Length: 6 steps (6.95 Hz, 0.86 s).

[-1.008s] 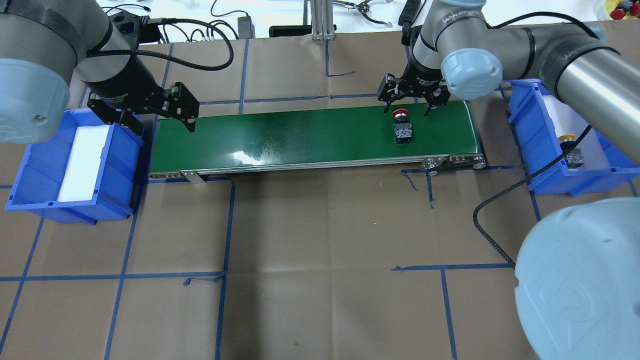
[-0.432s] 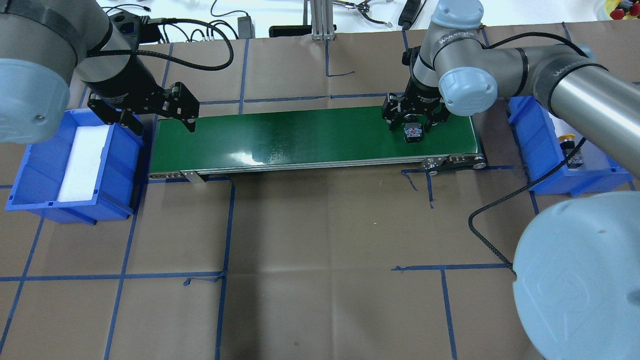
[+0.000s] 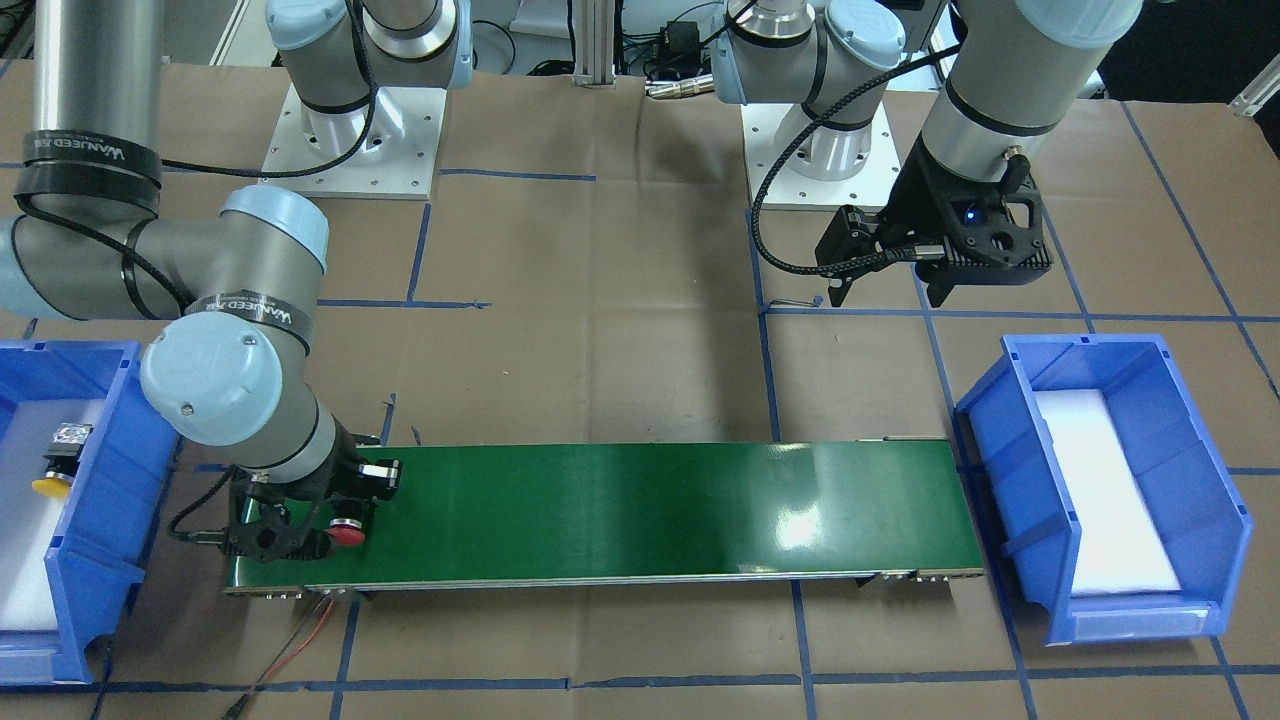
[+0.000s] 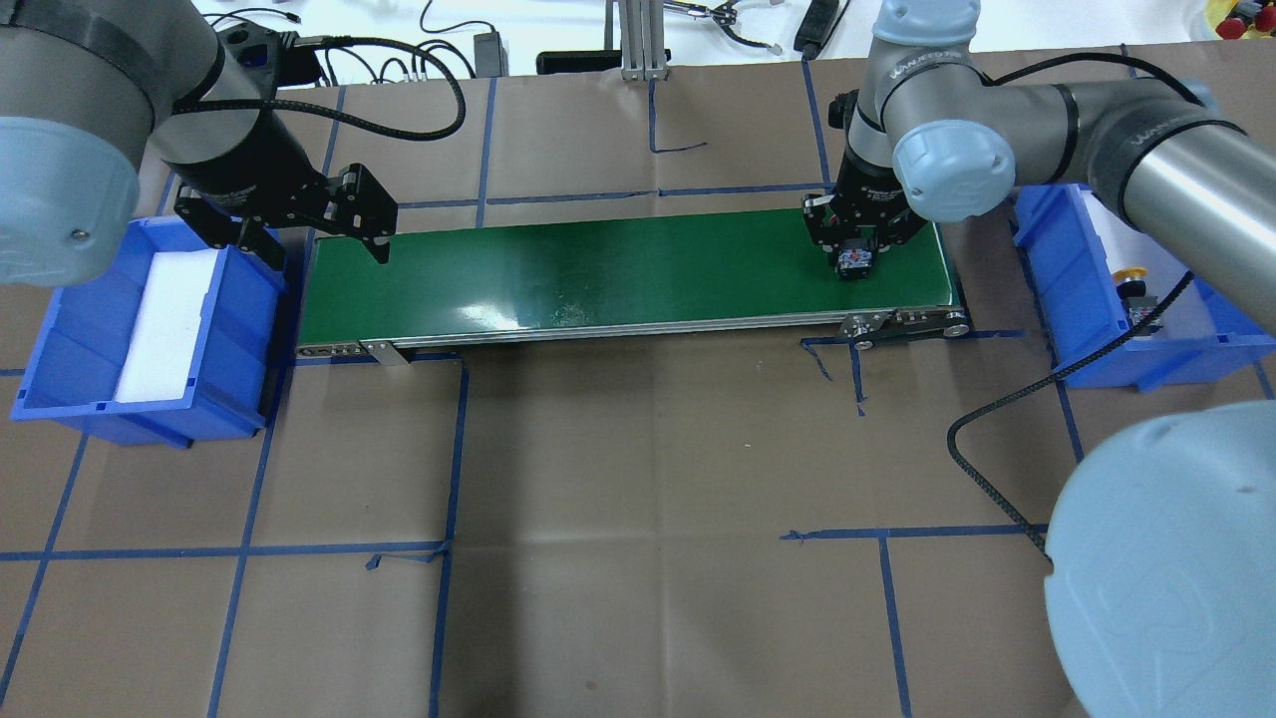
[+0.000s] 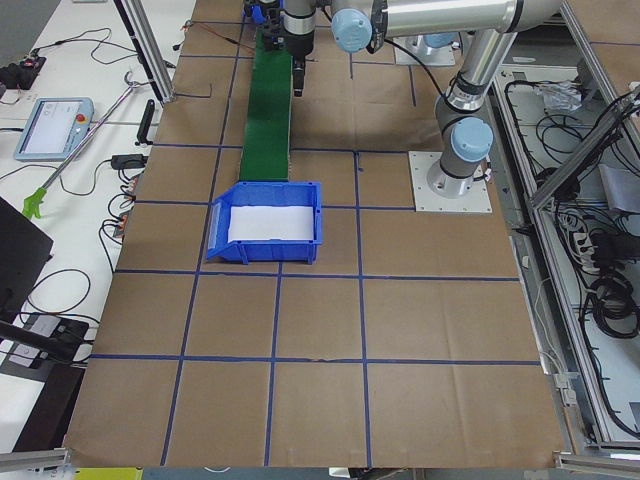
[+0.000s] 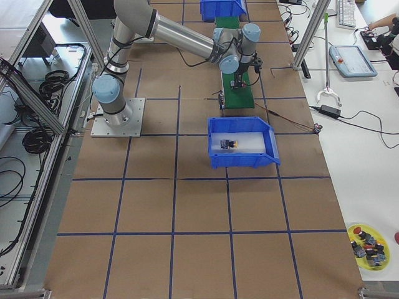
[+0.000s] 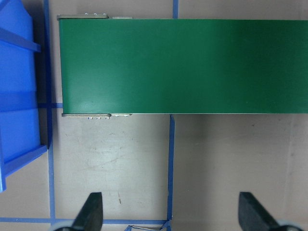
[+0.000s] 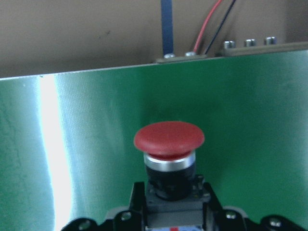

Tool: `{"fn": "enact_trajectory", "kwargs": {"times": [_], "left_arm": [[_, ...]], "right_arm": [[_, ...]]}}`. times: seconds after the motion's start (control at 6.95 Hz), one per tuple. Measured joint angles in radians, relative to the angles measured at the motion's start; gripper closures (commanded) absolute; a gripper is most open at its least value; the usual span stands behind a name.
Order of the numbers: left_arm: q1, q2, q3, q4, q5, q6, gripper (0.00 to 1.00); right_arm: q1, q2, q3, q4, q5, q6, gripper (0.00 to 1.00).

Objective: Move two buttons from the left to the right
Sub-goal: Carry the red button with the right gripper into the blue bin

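Observation:
The red button (image 8: 168, 137) lies on its side at the right end of the green belt (image 4: 598, 269). Its cap shows in the front view (image 3: 347, 533) and its grey block from overhead (image 4: 854, 261). My right gripper (image 4: 855, 249) is down over it, with the jaws closed against the body. The yellow button (image 4: 1131, 274) lies in the right blue bin (image 4: 1057, 299) and also shows in the front view (image 3: 55, 465). My left gripper (image 4: 314, 239) hangs open and empty over the table beside the belt's left part, and its fingertips (image 7: 91, 211) show in the left wrist view.
The left blue bin (image 4: 60, 329) holds only white foam. The right arm's black cable (image 4: 997, 429) droops over the table near the belt's right end. Cables and a metal post (image 4: 638, 40) stand at the back edge. A yellow dish of spare parts (image 6: 368, 243) lies far off.
The red button has travelled right along the belt. My right gripper has followed it, come down over it and closed from wide open. The left arm has not moved.

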Motion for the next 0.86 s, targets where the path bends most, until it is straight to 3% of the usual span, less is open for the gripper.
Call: {"fn": "enact_trajectory", "kwargs": {"times": [0.29, 0.43, 0.72, 0.86], "left_arm": [[0.0, 0.0, 0.0, 0.0, 0.0, 0.0, 0.0], [0.0, 0.0, 0.0, 0.0, 0.0, 0.001, 0.0], [0.0, 0.0, 0.0, 0.0, 0.0, 0.001, 0.0], [0.0, 0.0, 0.0, 0.0, -0.001, 0.0, 0.0]], "right_arm": [[-0.084, -0.079, -0.059, 0.039, -0.018, -0.091, 0.97], [-0.156, -0.099, -0.141, 0.114, -0.014, -0.185, 0.97], [-0.304, -0.066, -0.288, 0.252, -0.003, -0.418, 0.97], [-0.37, -0.035, -0.313, 0.258, -0.001, -0.507, 0.97]]}}
